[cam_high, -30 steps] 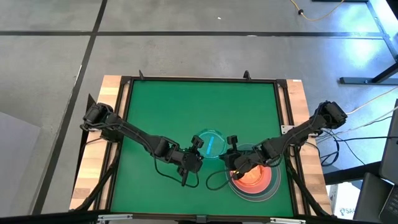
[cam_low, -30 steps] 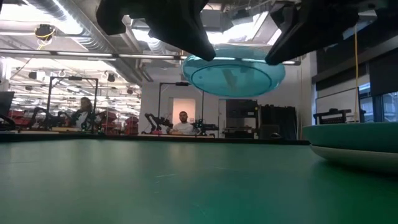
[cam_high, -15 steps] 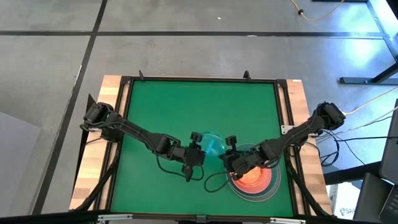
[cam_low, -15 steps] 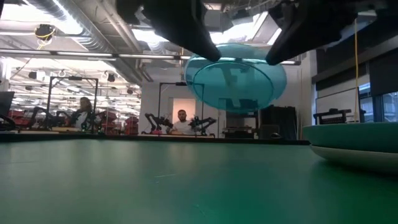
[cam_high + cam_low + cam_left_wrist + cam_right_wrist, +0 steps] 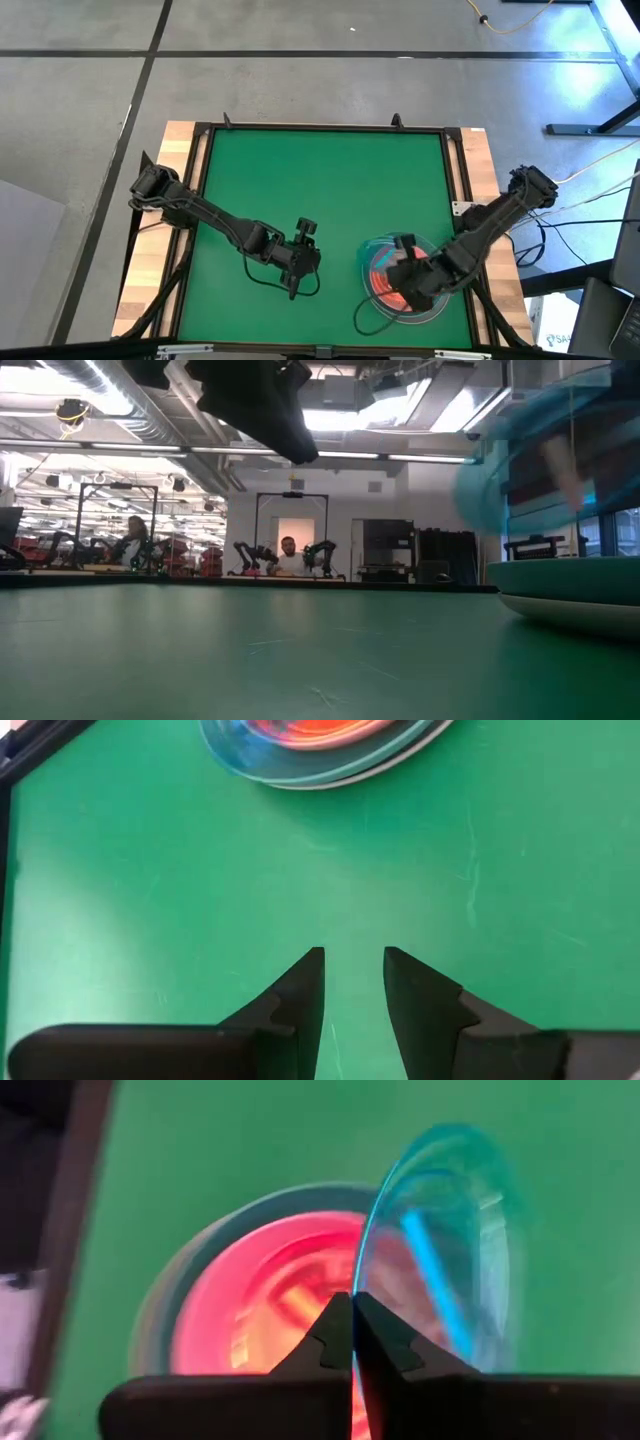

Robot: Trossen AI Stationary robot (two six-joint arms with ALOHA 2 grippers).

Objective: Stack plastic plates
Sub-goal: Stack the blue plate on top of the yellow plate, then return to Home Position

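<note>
- Our right gripper [image 5: 352,1318] is clamped on the rim of a small translucent blue round plastic plate [image 5: 445,1245] with a bright bar mark at its centre, holding it on edge above the pile of plates [image 5: 405,283] at the near right of the green table [image 5: 300,190].
- Our left gripper [image 5: 354,982] hangs over bare green surface near the middle of the near edge, its fingers a little apart and holding nothing.
- What could go wrong: we judge that a plate released while this steeply tilted could land on its rim and roll or slide off the pile instead of nesting.
- The pinch is on a thin rim only, so a quick wrist turn could let the plate slip early.
- What the pile holds: a large translucent teal plate [image 5: 268,762] over a grey-white one, with pink and orange-red plates [image 5: 325,728] nested inside; we cannot count them.
</note>
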